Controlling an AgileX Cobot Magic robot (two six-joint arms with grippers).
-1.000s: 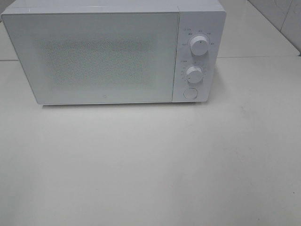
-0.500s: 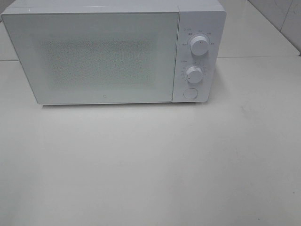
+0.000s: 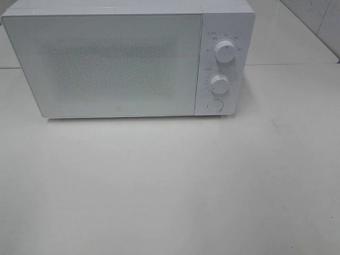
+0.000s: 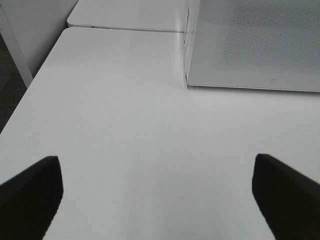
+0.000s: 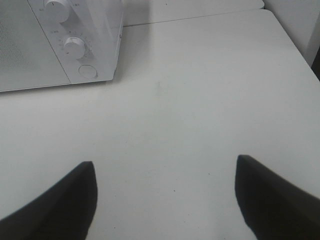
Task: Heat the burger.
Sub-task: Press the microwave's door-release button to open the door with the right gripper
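The burger is out of view in every frame. A white microwave (image 3: pixel 127 58) stands at the back of the table with its door shut; the door's speckled window shows nothing inside. Its panel carries two knobs (image 3: pixel 225 52) and a round button (image 3: pixel 214 105). Neither arm appears in the high view. My left gripper (image 4: pixel 157 195) hangs open over bare table, short of the microwave's door corner (image 4: pixel 255 45). My right gripper (image 5: pixel 165 197) is open too, over bare table in front of the microwave's control panel (image 5: pixel 80 50). Nothing sits between either pair of fingers.
The white table (image 3: pixel 170 186) spreads in front of the microwave. Its left edge (image 4: pixel 30 95) drops to a dark floor, and a seam to a second table (image 4: pixel 125 29) runs behind. A wall rises at the far right (image 3: pixel 319 21).
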